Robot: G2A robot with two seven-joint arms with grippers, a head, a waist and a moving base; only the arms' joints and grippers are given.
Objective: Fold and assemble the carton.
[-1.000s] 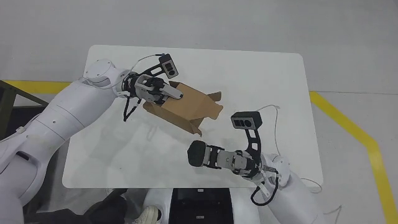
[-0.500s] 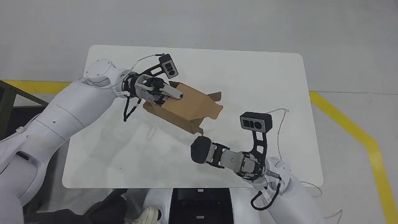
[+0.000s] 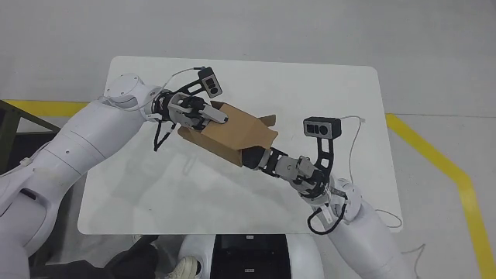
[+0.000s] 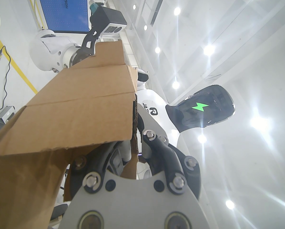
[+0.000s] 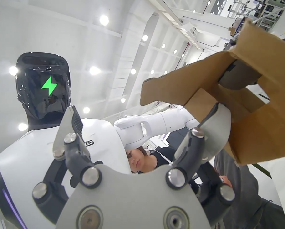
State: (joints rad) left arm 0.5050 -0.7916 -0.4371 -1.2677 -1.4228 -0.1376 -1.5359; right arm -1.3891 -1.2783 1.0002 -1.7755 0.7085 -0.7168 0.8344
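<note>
A brown carton with loose flaps is held tilted above the middle of the white table. My left gripper is shut on the wall at its far-left end; in the left wrist view the carton has its cardboard edge pinched in that gripper. My right gripper is at the carton's near-right corner and is open. In the right wrist view one finger of the right gripper touches the underside of the carton, while the other finger stands free.
Bare table surface lies on the right half and along the near-left side. A yellow floor line runs past the table's right edge. The right arm's wrist camera stands just right of the carton.
My right gripper has moved from near the table's front edge up and away to the carton's near-right corner. The left arm and the carton have stayed still.
</note>
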